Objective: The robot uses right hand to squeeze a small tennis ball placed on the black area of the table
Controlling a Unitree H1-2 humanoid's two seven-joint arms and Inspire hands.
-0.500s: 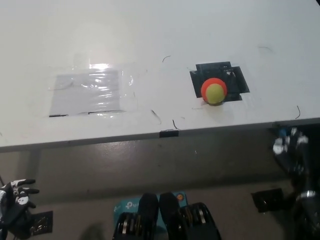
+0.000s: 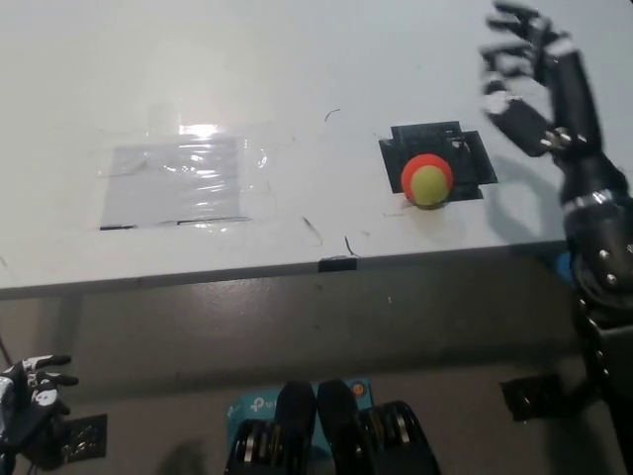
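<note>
A small tennis ball (image 2: pixel 427 181), yellow-green with an orange upper half, sits on the black patch (image 2: pixel 473 155) taped to the white table, near the patch's front edge. My black right hand (image 2: pixel 524 74) is raised above the table, to the right of and beyond the ball, open with fingers spread and holding nothing. It is clear of the ball. My left hand (image 2: pixel 30 398) rests low at the bottom left, below the table's edge, with fingers apart and nothing in it.
A clear plastic sheet (image 2: pixel 178 183) is taped to the table's left half. The table's front edge (image 2: pixel 297 269) runs across the middle of the picture, with a small black clip (image 2: pixel 337 263) on it. Dark floor lies below.
My right arm has swung up from below the table's edge at the right to a raised place over the table, beside the black patch. The ball and the left hand have stayed put.
</note>
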